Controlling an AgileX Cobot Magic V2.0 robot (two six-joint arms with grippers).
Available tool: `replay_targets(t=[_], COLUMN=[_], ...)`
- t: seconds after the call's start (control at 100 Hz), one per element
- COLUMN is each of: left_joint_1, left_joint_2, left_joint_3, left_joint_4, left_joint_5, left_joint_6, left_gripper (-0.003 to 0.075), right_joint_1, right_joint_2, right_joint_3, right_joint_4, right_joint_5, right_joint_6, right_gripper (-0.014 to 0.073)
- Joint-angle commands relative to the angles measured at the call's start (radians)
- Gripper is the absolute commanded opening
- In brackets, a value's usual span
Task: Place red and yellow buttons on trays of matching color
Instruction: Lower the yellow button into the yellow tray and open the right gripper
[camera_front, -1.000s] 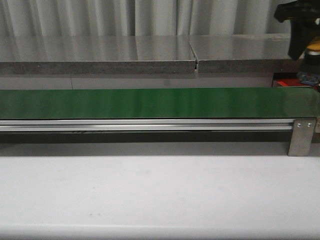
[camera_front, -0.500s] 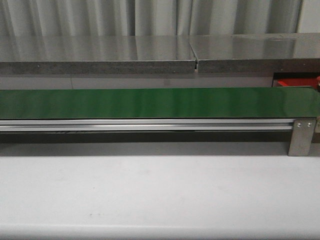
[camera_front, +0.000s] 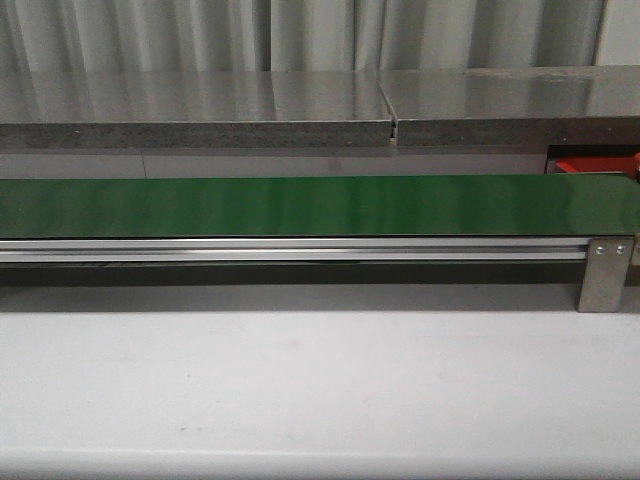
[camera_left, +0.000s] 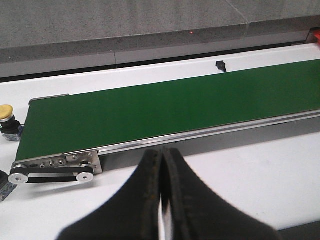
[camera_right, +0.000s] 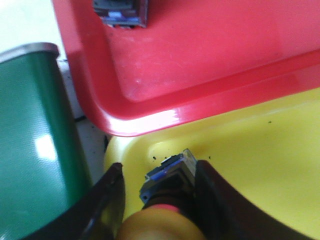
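The right gripper (camera_right: 155, 200) clenched a yellow-capped push button (camera_right: 162, 210) over the glossy yellow plastic tray (camera_right: 260, 165), seemingly just above its floor (contact was unclear). Another button's dark base (camera_right: 120, 12) sat in the adjoining red plastic tray (camera_right: 210, 55). The left gripper (camera_left: 162, 200) hung closed and empty over the white bench (camera_left: 250, 165).

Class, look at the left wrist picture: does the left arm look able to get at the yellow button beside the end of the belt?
Probably yes. The yellow button sits on open white table by the green belt, nothing over it, and the left gripper is shut and empty.
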Motion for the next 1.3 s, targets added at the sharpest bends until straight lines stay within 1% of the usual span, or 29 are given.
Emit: replay_targets(t=[0.0, 0.08, 0.13, 0.18, 0.28, 0.33, 0.36, 0.44, 0.58, 0.65, 0.72, 0.81, 0.82, 0.83, 0.88, 0.96, 1.0, 1.12, 1.22, 1.29], left_joint_1=[-0.008, -0.008, -0.008, -0.008, -0.008, -0.008, -0.008, -0.008, -0.008, -0.008, -0.008, -0.008, -0.008, -0.008, -0.008, -0.008, -0.008, -0.008, -0.008, -0.008], left_joint_2=[0.008, 0.008, 0.008, 0.008, 0.008, 0.008, 0.008, 0.008, 0.008, 0.008, 0.008, 0.008, 0.008, 0.008, 0.008, 0.008, 0.008, 0.008, 0.008, 0.008], left_joint_3=[-0.025, -0.025, -0.025, -0.025, -0.025, -0.025, -0.025, -0.025, -0.025, -0.025, -0.025, -0.025, -0.025, -0.025, -0.025, -0.025, -0.025, -0.025, -0.025, -0.025], left_joint_4=[-0.020, -0.020, -0.020, -0.020, -0.020, -0.020, -0.020, -0.020, -0.020, -0.020, -0.020, -0.020, -0.020, -0.020, -0.020, -0.020, -0.020, -0.020, -0.020, -0.020], left_joint_5=[-0.065, -0.065, -0.065, -0.065, -0.065, -0.065, -0.065, -0.065, -0.065, -0.065, -0.065, -0.065, -0.065, -0.065, -0.065, -0.065, -0.065, -0.065, -0.065, -0.065], left_joint_6=[-0.004, -0.004, -0.004, -0.004, -0.004, -0.004, -0.004, -0.004, -0.004, -0.004, -0.004, -0.004, -0.004, -0.004, -0.004, -0.004, -0.004, -0.004, -0.004, -0.004], left_gripper=[-0.0020, -0.0020, -0.0020, -0.0020, -0.0020, -0.0020, -0.0020, -0.0020, -0.0020, -0.0020, -0.0020, -0.0020, -0.0020, -0.0020, -0.0020, -0.0020, -0.0020, -0.0020, -0.0020, -0.0020], right_joint_1=[-0.005, -0.005, -0.005, -0.005, -0.005, -0.005, -0.005, -0.005, -0.005, -0.001, 0.006, 0.025, 0.029, 0.031, 0.047, 0.077, 0.095, 0.146, 0.182, 0.202], right_joint_2=[-0.032, -0.021, -0.017, -0.015, -0.015, -0.015, -0.017, -0.027, -0.080, -0.114, -0.147, -0.191, -0.195, -0.198, -0.228, -0.270, -0.298, -0.392, -0.483, -0.548], right_joint_3=[-0.023, -0.023, -0.023, -0.023, -0.023, -0.023, -0.023, -0.023, -0.022, -0.022, -0.020, -0.010, -0.009, -0.008, 0.004, 0.036, 0.061, 0.153, 0.236, 0.292], right_joint_4=[0.011, 0.020, 0.025, 0.033, 0.037, 0.037, 0.036, 0.035, 0.016, 0.009, 0.008, 0.005, 0.001, -0.002, -0.023, -0.078, -0.103, -0.151, -0.152, -0.152], right_joint_5=[-0.040, -0.037, -0.036, -0.030, -0.025, -0.023, -0.023, -0.026, -0.034, -0.033, -0.032, -0.034, -0.034, -0.034, -0.035, -0.052, -0.067, -0.140, -0.214, -0.235], right_joint_6=[-0.004, -0.004, -0.004, -0.014, -0.029, -0.029, -0.029, -0.030, -0.076, -0.112, -0.144, -0.156, -0.156, -0.156, -0.158, -0.164, -0.164, -0.164, -0.164, -0.164], right_gripper=[0.0147, 0.0160, 0.0202, 0.0277, 0.0477, 0.0542, 0.0566, 0.0566, 0.0522, 0.0463, 0.0358, 0.0177, 0.0149, 0.0149, 0.0043, -0.0074, -0.0063, -0.0068, -0.0068, -0.0068])
